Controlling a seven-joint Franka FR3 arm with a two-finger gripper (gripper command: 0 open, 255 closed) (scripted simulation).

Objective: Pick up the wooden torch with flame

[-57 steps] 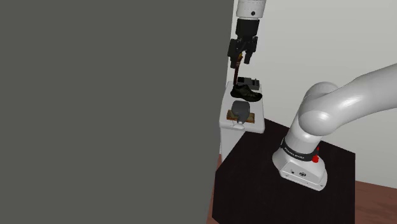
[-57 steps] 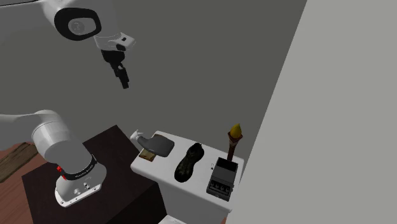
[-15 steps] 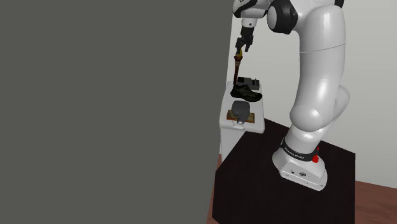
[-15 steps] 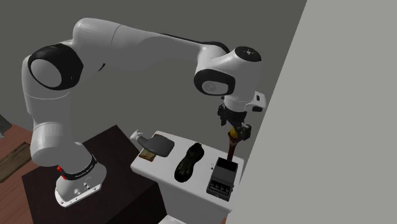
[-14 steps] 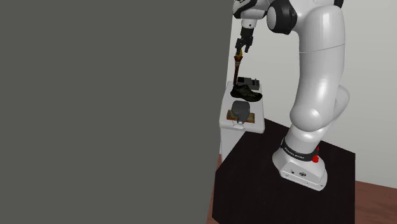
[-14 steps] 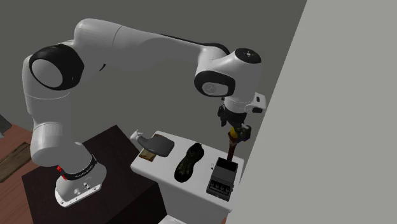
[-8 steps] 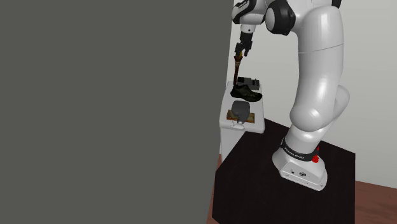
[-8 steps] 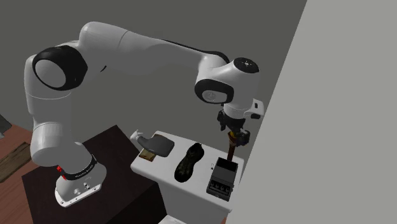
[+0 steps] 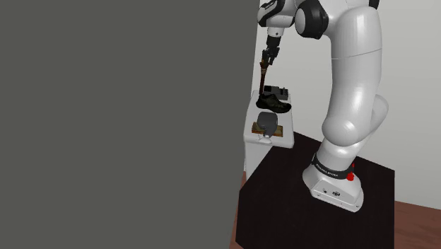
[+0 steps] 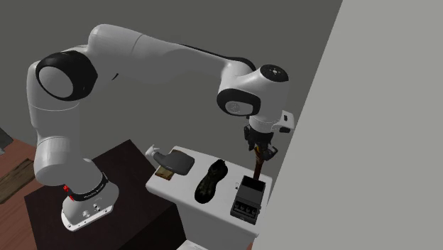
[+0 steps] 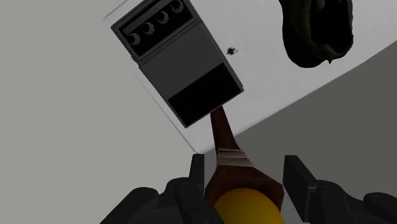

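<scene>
Now that the jaws sit lower, open, flanking torch (image 11: 233,164)

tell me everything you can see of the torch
The torch is a slim dark-brown shaft, wood-like in look, with a pale band below a flared cup that holds a yellow flame. It stands upright on the white pedestal, its foot right by the black knobbed box; whether they touch is unclear. The open pincer straddles its head, a finger on either side of the cup, not visibly clamping it.
</scene>
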